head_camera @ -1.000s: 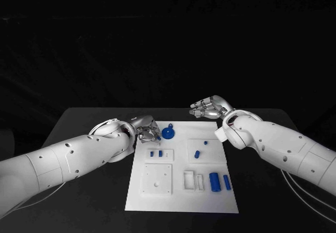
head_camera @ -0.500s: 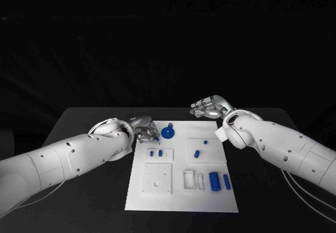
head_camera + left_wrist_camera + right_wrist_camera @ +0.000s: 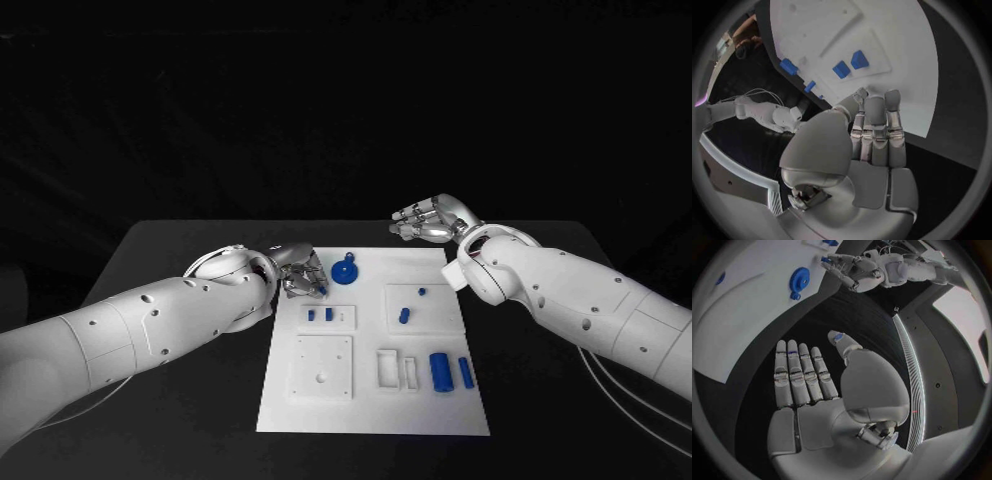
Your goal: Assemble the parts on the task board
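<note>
The white task board (image 3: 375,400) lies in the middle of the black table. A blue gear (image 3: 346,270) sits near its far edge; it is also in the right wrist view (image 3: 799,281). Two small blue blocks (image 3: 320,314) stand in a raised plate, and two blue pegs (image 3: 405,317) lie in the plate to the right. Two blue cylinders (image 3: 451,373) lie near the front right. My left hand (image 3: 299,270) hovers at the board's far left corner beside the gear, fingers pinched around a small blue peg. My right hand (image 3: 428,222) floats past the far right corner, flat and empty (image 3: 811,385).
A square white plate with holes (image 3: 325,368) and a slotted white holder (image 3: 392,370) sit on the board's near half. Bare black table (image 3: 173,420) runs along both sides of the board. The left wrist view shows the small blue blocks (image 3: 848,64) just ahead of the fingertips.
My left hand has edged slightly lower, toward the plate with the small blue blocks. The right hand has barely moved.
</note>
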You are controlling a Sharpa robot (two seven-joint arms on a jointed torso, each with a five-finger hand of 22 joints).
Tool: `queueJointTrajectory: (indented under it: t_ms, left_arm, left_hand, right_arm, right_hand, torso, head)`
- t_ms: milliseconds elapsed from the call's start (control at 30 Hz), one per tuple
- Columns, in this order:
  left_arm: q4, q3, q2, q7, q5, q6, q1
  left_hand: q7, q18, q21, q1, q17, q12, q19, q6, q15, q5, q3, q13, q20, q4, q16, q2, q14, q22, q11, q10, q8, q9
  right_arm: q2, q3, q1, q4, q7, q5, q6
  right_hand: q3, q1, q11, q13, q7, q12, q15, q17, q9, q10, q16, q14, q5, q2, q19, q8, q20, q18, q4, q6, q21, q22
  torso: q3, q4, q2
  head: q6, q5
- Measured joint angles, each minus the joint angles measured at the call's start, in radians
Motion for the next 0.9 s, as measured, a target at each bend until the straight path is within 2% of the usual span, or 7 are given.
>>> queueJointTrajectory:
  t_ms: [633,900]
  left_arm:
    - [-0.005,0.000,0.007,-0.015,0.001,0.018,-0.001]
    - [-0.015,-0.010,0.018,-0.020,-0.001,0.017,-0.004]
  left_hand:
    - [0.003,0.000,0.000,0.000,0.000,0.000,0.000,-0.004,0.000,0.000,0.000,0.000,0.000,0.000,0.000,0.000,0.000,0.001,0.000,0.000,0.000,0.000]
    - [0.002,0.000,0.000,0.000,0.000,0.000,0.000,-0.005,0.000,0.000,0.000,0.000,0.000,0.000,0.000,0.000,0.000,0.001,-0.001,-0.002,0.000,0.000]
  right_arm:
    - [0.000,0.000,0.000,0.001,0.000,0.000,0.000]
    - [0.000,0.000,0.000,0.001,0.000,0.000,0.000]
  right_hand:
    - [0.000,0.000,0.000,0.000,0.000,0.000,0.000,0.000,0.000,0.000,0.000,0.000,0.000,0.000,0.000,0.000,0.000,0.000,0.000,0.000,0.000,0.000]
    - [0.000,0.000,0.000,0.000,0.000,0.000,0.000,0.000,0.000,0.000,0.000,0.000,0.000,0.000,0.000,0.000,0.000,0.000,0.000,0.000,0.000,0.000]
  torso:
    - [-0.0001,0.0000,0.000]
    - [0.0000,-0.0001,0.000]
  head:
    - [-0.001,-0.001]
    - [-0.001,-0.003]
